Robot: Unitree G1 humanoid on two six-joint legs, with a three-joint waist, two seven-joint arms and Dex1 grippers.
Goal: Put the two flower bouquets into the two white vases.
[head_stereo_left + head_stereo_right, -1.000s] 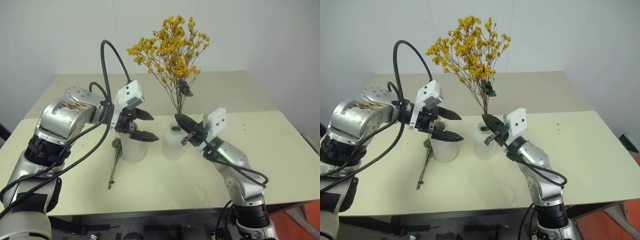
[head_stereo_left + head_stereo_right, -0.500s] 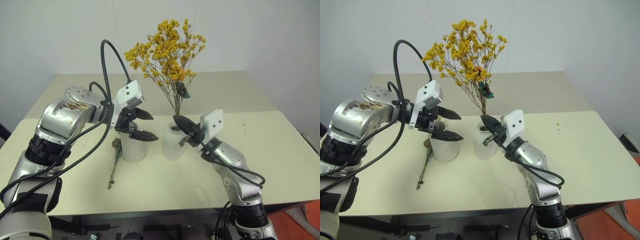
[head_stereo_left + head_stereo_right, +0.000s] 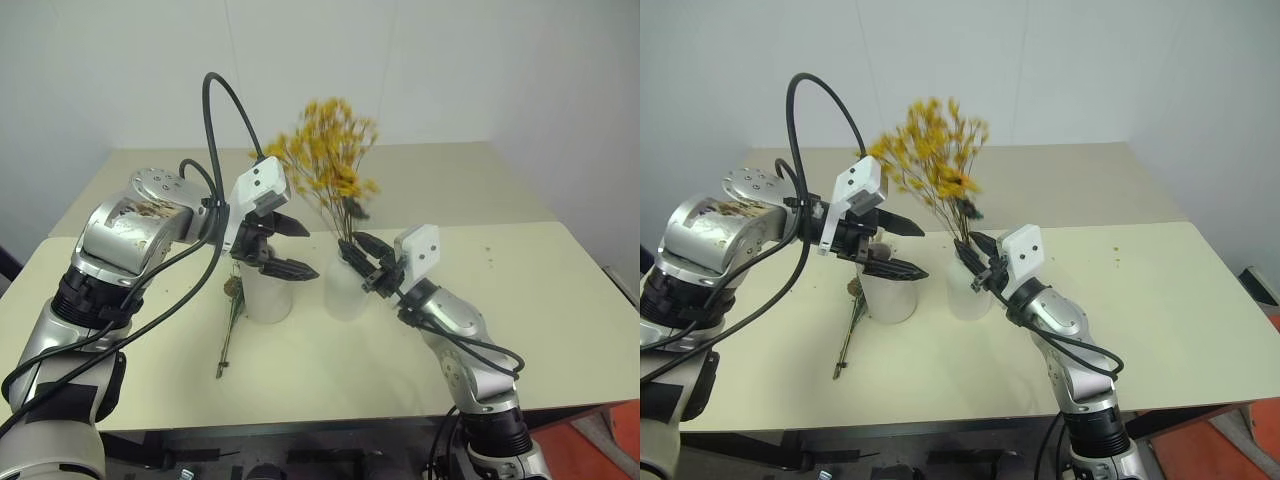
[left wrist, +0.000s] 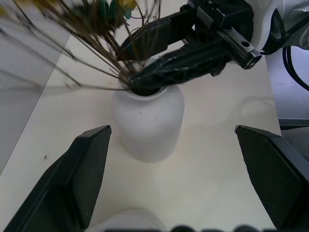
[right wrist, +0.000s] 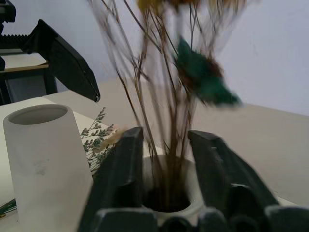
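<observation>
The right arm rises from the near edge of the table (image 3: 560,330), bent at the elbow, its forearm slanting up and toward the left. The right gripper (image 3: 362,260) sits at the mouth of the round vase (image 3: 345,288), its two black fingers (image 5: 217,159) parted, one on each side of the brown stems that go down into the narrow neck. There is a gap between the fingers and the stems, so they are not clamped on them.

The yellow bouquet (image 3: 325,160) stands in that round vase, stems upright and the flower head leaning slightly toward the left arm; the blooms are blurred.

Just beside the round vase, on the left, stands the tapered vase (image 3: 267,295) with its wide mouth, and nothing can be seen inside it. The grey-green sprig (image 3: 231,318) lies flat on the table against the far-left side of the tapered vase, its stem end pointing toward the near edge.

The left arm comes in from the left, raised well above the table, with the wrist bent so the left gripper (image 3: 295,248) points across to the right and a little downward. It hovers over the tapered vase with its fingers spread wide and holding nothing.
</observation>
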